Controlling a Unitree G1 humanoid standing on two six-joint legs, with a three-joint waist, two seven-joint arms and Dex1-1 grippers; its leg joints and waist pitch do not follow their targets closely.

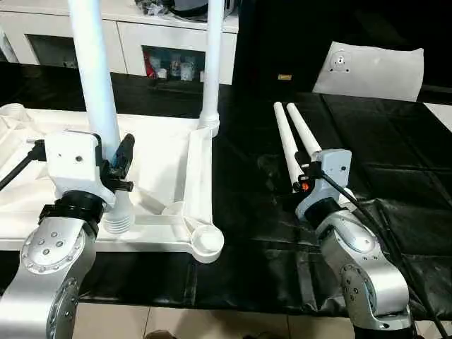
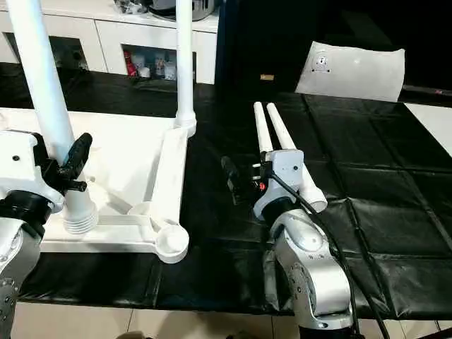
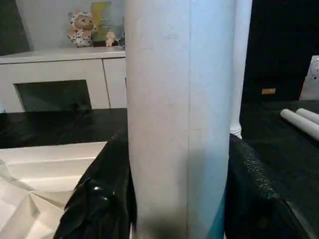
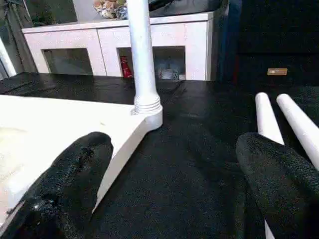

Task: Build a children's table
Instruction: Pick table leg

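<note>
Children's table top (image 1: pixel 152 159) lies ribbed side up at the near left of the black-covered table (image 1: pixel 395 176), one leg (image 1: pixel 213 63) already upright in its far corner socket. It looks light, stiff, smooth plastic, so a grip low on a leg should steady it best. The left pincer (image 1: pixel 113 166) holds a second leg (image 1: pixel 95 85) upright just above its threaded end. The right pincer (image 2: pixel 244 185) stands wide and empty beside two spare legs (image 1: pixel 293 138). Beyond lie a white bag (image 1: pixel 371 67) and a cabinet (image 1: pixel 134 42); nothing blocks the empty near socket (image 1: pixel 206 241).

Black-covered surface (image 1: pixel 395 162) – white tabletop (image 1: pixel 162 152) upside down, two loose legs (image 1: pixel 291 134) alongside.
</note>
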